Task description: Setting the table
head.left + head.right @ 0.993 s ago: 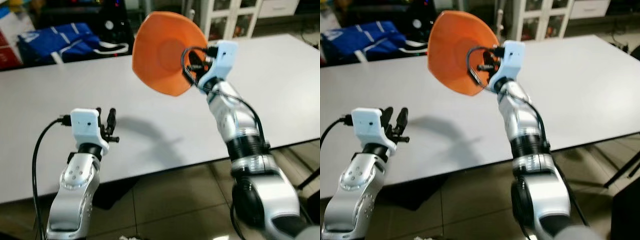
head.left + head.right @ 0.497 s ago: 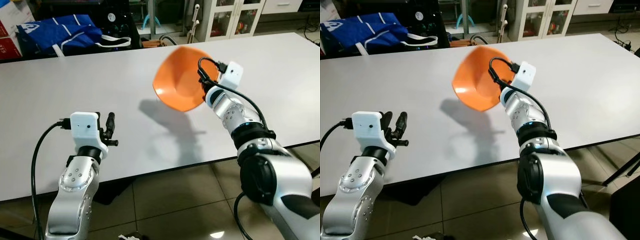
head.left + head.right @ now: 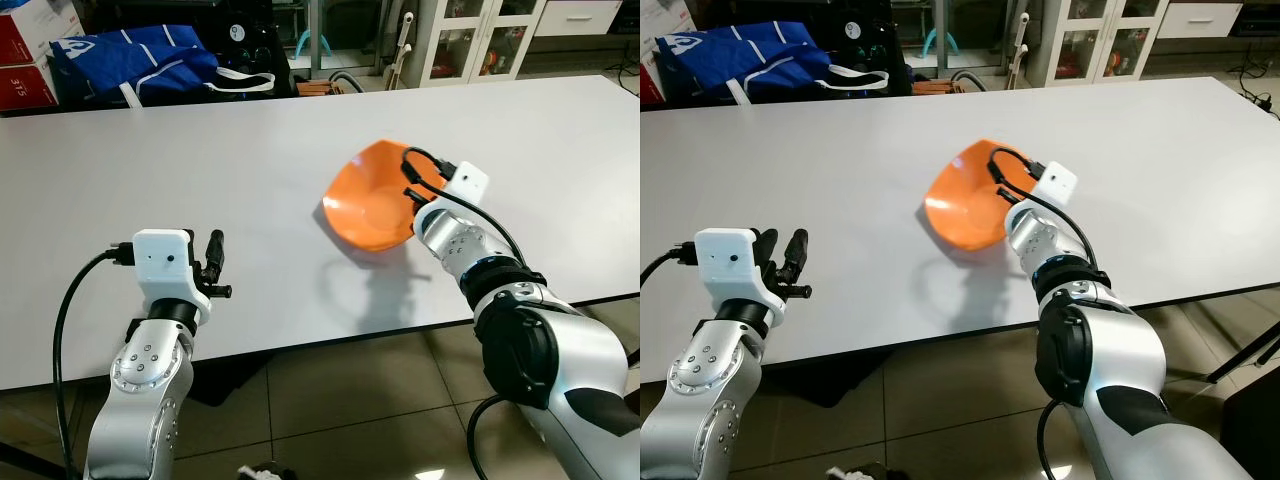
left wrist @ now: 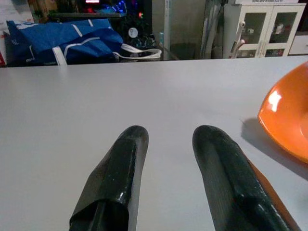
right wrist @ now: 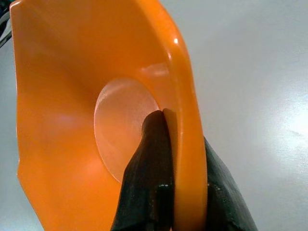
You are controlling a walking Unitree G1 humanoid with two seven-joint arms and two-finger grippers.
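Note:
An orange bowl (image 3: 375, 205) hangs tilted just above the white table (image 3: 150, 170), near its middle, with a shadow under it. My right gripper (image 3: 415, 195) is shut on the bowl's near rim; in the right wrist view one black finger (image 5: 149, 159) lies inside the bowl (image 5: 72, 96) and the other outside. My left gripper (image 3: 213, 262) is open over the table's near left part, with nothing between its fingers (image 4: 120, 168). The left wrist view catches the bowl's edge (image 4: 288, 120) off to one side.
A blue bag (image 3: 130, 60) sits behind the table's far edge at the left, beside dark equipment. White glass-door cabinets (image 3: 480, 35) stand at the back right. Tiled floor (image 3: 330, 410) lies below the table's near edge.
My right arm has lowered the orange bowl from up high down to just over the table and turned it more upright. The camera has tilted. The left gripper has stayed put.

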